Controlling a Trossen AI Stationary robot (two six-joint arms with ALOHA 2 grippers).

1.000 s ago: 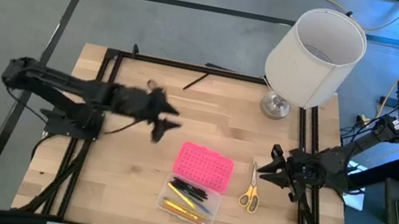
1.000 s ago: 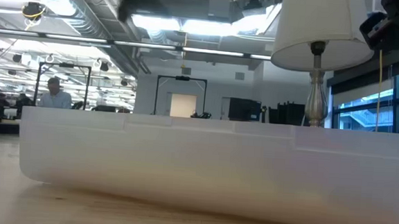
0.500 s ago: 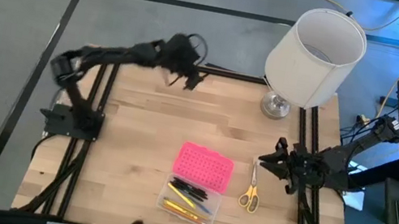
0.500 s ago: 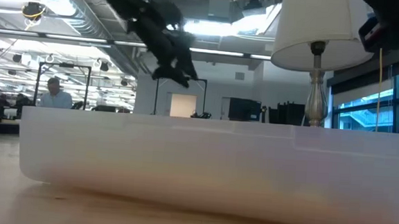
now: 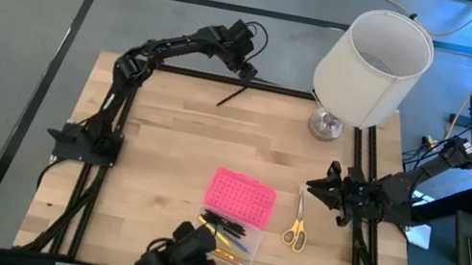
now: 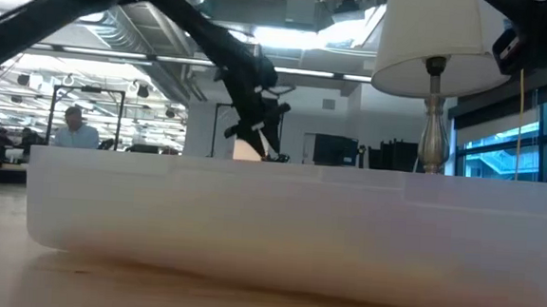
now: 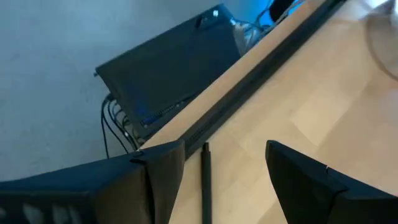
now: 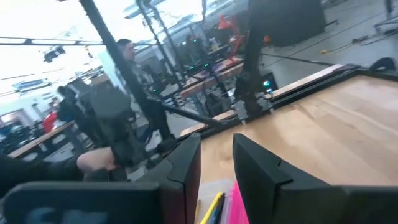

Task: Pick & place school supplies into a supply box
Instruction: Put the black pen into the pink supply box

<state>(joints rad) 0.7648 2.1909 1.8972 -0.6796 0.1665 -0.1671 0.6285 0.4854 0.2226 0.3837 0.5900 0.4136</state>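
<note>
A black pen (image 5: 231, 96) lies flat on the wood near the table's far edge. My left gripper (image 5: 247, 70) hangs over its far end, open; in the left wrist view the pen (image 7: 206, 186) lies between the two fingers, nearer to one of them, and I see no touch. The supply box lies open near the near edge, with its pink lid (image 5: 241, 197) and its clear base (image 5: 221, 237) holding pens and pencils. Yellow-handled scissors (image 5: 296, 227) lie flat right of it. My right gripper (image 5: 317, 188) waits open, right of the scissors.
A white-shaded lamp (image 5: 371, 61) stands at the far right corner on a metal foot (image 5: 325, 124). A dark blurred shape (image 5: 184, 260) sits at the near edge beside the box base. In the low view the box's clear wall (image 6: 298, 222) fills the foreground. Bare wood lies left of the box.
My left arm has swung from the table's left middle to the far edge and come down over the black pen, its fingers still apart. A dark shape has come into view at the near edge. The box, scissors and pen have stayed put.
</note>
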